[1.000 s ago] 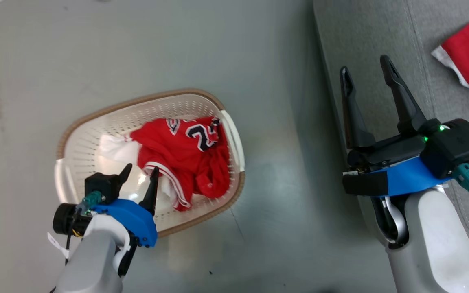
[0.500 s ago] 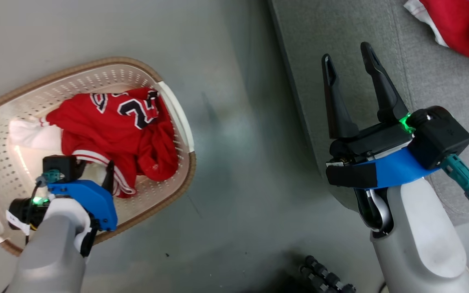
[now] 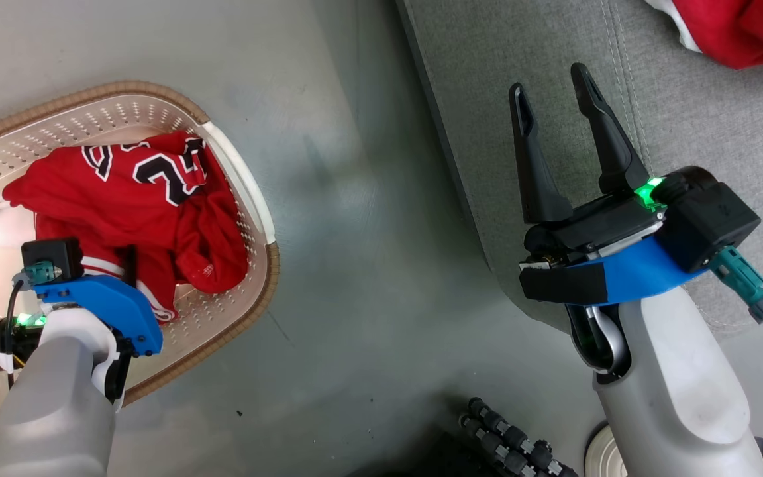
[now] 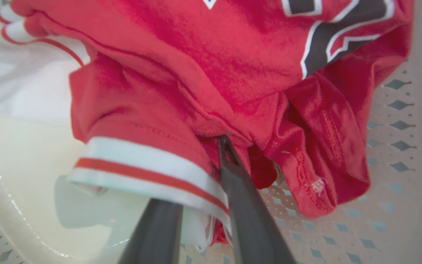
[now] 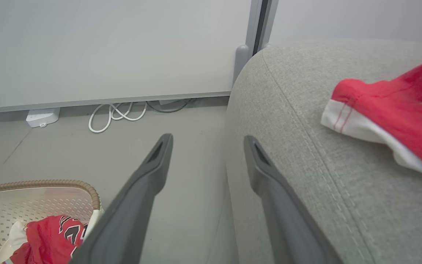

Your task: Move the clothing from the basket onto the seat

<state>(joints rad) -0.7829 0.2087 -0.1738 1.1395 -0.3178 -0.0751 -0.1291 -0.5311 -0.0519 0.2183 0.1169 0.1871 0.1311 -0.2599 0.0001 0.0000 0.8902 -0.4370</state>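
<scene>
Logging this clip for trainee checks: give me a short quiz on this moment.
1. What already lies on the seat?
2. True or false: the right pincer hangs open, holding nothing.
3. The left pincer is: A) over the seat; B) down in the basket, at the clothing; C) clasping the right pincer.
Key: 1, a red garment with white trim; 2, true; 3, B.

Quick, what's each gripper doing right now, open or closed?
Left gripper: fingers in the red clothing in the basket; grip cannot be told.
Right gripper: open, empty, by the seat edge.
</scene>
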